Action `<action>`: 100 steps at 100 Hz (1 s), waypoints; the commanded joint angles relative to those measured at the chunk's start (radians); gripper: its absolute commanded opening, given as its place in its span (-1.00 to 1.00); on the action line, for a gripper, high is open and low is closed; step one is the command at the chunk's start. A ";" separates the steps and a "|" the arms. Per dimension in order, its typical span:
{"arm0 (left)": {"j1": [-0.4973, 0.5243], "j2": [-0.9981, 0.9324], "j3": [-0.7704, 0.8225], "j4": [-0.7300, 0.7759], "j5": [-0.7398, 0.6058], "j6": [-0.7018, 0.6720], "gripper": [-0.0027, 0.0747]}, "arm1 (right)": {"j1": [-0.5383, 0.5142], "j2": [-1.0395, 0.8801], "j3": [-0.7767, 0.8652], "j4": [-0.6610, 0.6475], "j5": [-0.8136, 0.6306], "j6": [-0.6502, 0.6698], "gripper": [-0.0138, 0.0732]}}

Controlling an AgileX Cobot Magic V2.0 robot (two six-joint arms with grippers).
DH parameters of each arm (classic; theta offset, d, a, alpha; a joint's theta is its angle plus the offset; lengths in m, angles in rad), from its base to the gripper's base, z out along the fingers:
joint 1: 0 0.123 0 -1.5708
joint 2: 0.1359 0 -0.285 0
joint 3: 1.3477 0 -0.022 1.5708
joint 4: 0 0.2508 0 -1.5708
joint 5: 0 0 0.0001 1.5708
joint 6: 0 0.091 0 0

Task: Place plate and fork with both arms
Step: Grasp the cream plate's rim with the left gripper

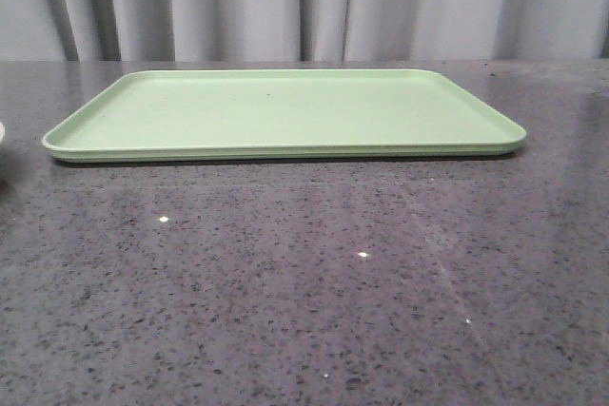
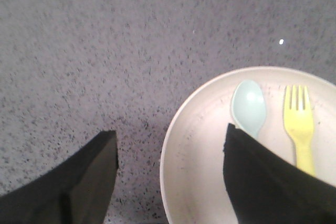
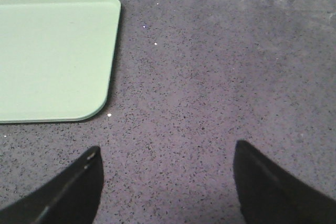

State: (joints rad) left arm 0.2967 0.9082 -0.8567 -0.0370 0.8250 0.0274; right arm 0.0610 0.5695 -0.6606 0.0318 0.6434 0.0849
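The pale cream plate (image 2: 205, 156) lies on the dark speckled table in the left wrist view. On it lie the yellow fork (image 2: 300, 129) and a pale blue-grey spoon (image 2: 249, 107), side by side. My left gripper (image 2: 170, 148) is open and hangs above the plate's rim, one finger over the table and the other over the plate. A sliver of the plate (image 1: 2, 132) shows at the front view's left edge. My right gripper (image 3: 167, 163) is open and empty over bare table near the tray's corner. Neither gripper shows in the front view.
The flat light-green tray (image 1: 285, 111) lies empty across the far middle of the table; its rounded corner shows in the right wrist view (image 3: 52, 56). Grey curtains hang behind the table.
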 commanded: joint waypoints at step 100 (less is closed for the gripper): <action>0.001 0.360 -0.034 -0.003 0.006 -0.001 0.14 | -0.005 0.010 -0.035 0.002 -0.065 -0.007 0.53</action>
State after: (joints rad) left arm 0.2967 1.2862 -0.8567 -0.0382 0.8545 0.0274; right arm 0.0610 0.5695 -0.6606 0.0318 0.6453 0.0849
